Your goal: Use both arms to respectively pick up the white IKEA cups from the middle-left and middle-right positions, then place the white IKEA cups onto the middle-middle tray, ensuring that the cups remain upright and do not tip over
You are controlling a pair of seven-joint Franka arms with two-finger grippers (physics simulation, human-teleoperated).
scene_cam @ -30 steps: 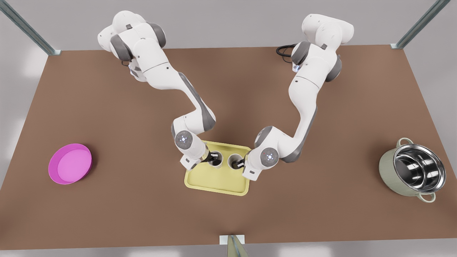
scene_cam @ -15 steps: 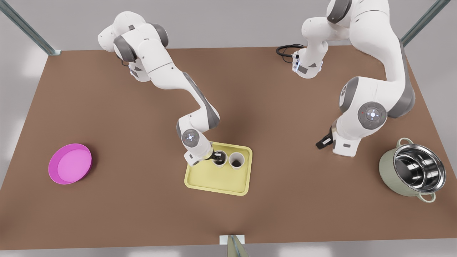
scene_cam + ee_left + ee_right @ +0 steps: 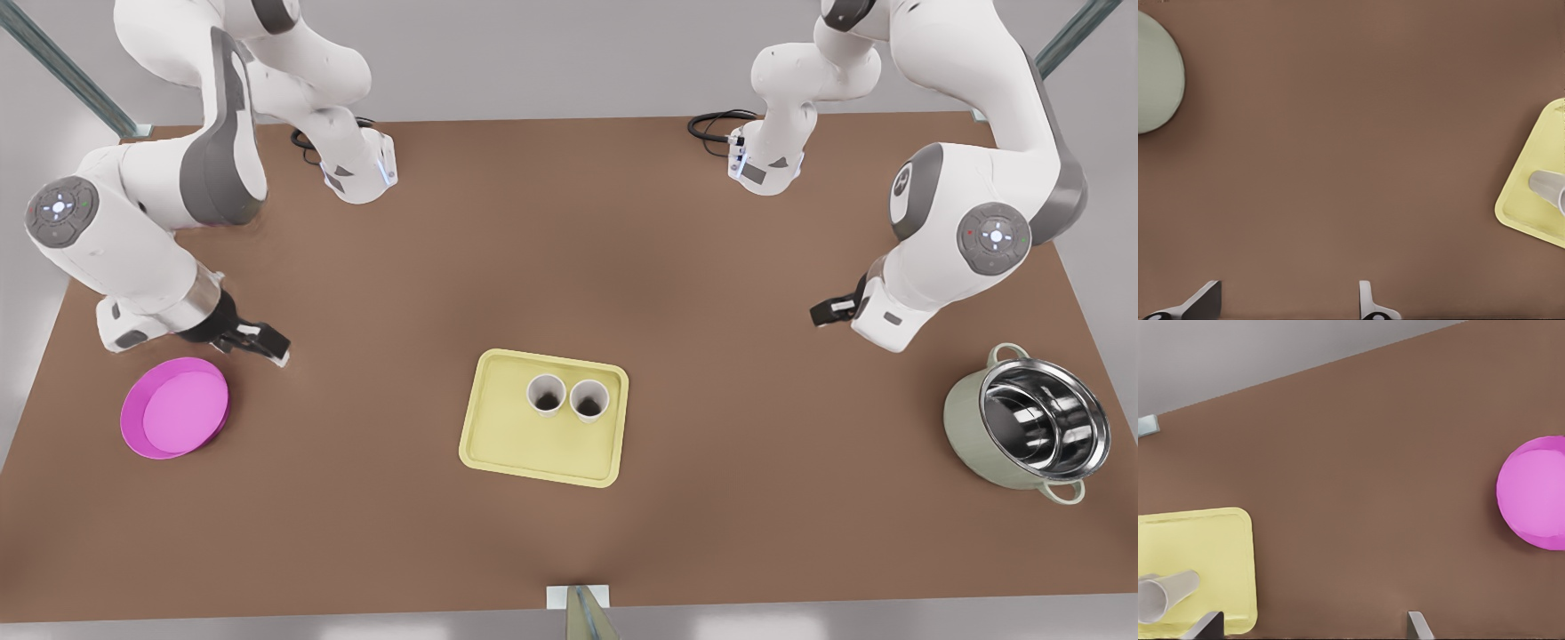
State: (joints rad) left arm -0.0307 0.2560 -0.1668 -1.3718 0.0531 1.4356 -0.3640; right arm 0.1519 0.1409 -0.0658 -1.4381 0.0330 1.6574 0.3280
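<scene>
Now both white cups [image 3: 546, 394] [image 3: 589, 400] stand upright side by side on the yellow tray [image 3: 516, 444] mid-table, while the left gripper [image 3: 829, 310] near the pot [image 3: 1027, 427] and the right gripper [image 3: 258, 340] beside the pink bowl [image 3: 175, 408] hang open, empty.

Left claw [image 3: 831, 311] hangs at the front view's right, fingers spread wide; right claw [image 3: 264, 342] at its left, likewise spread, both arms folded high.
</scene>
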